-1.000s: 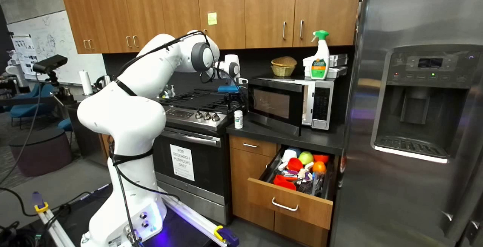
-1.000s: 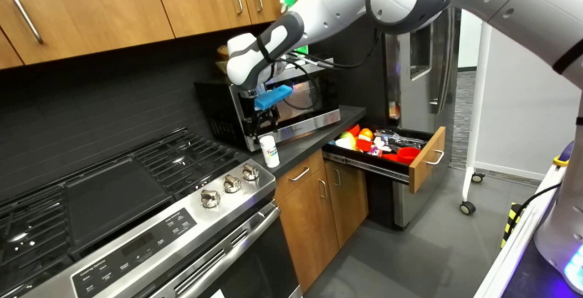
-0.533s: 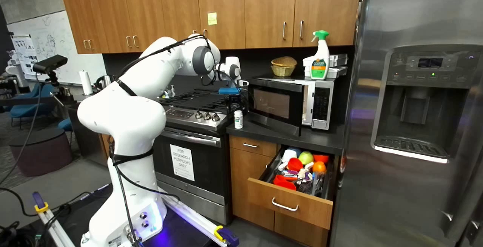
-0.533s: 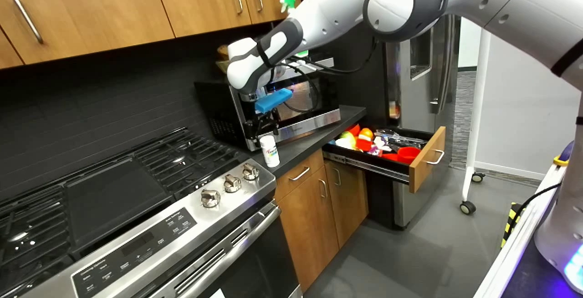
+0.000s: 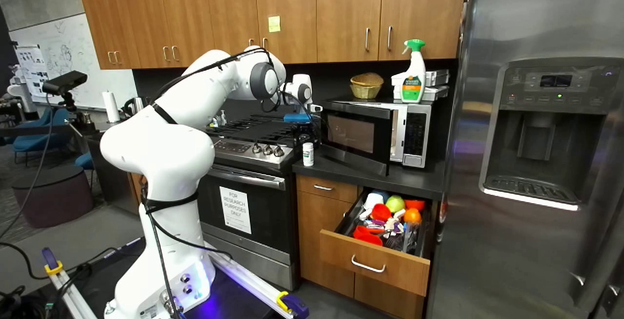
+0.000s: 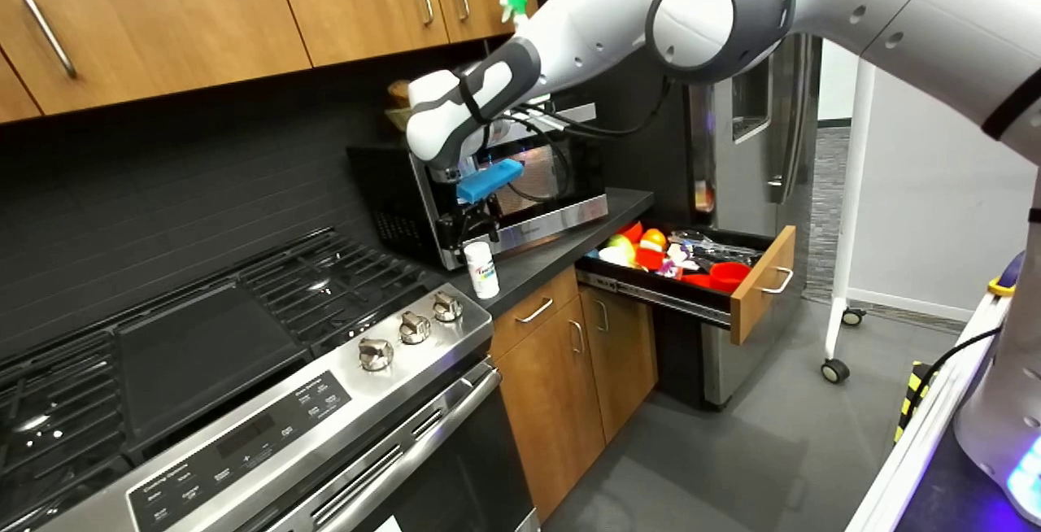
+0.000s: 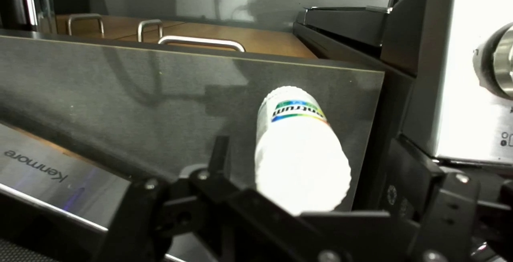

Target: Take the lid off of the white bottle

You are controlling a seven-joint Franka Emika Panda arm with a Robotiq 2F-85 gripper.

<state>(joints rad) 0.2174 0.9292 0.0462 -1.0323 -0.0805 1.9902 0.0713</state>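
The white bottle (image 5: 308, 158) stands upright on the dark counter, near the stove; it also shows in an exterior view (image 6: 485, 278). In the wrist view the bottle's label (image 7: 296, 109) shows behind its round white ridged lid (image 7: 300, 166), which is on the bottle and overexposed. The lid is also at the bottle's top in an exterior view (image 6: 477, 250). My gripper (image 6: 473, 237) is close to the lid, just above and behind it. In the wrist view the gripper (image 7: 316, 160) is open, its fingers apart on either side of the lid. Nothing is held.
The microwave (image 5: 414, 133) stands beside the bottle with its door (image 5: 356, 133) swung open over the counter. The stove (image 6: 244, 337) with knobs is on the bottle's other side. An open drawer (image 5: 375, 263) full of items juts out below. The spray bottle (image 5: 413, 77) stands atop the microwave.
My gripper and arm have moved down a little toward the bottle's lid, mostly in the first half second. The bottle has not moved.
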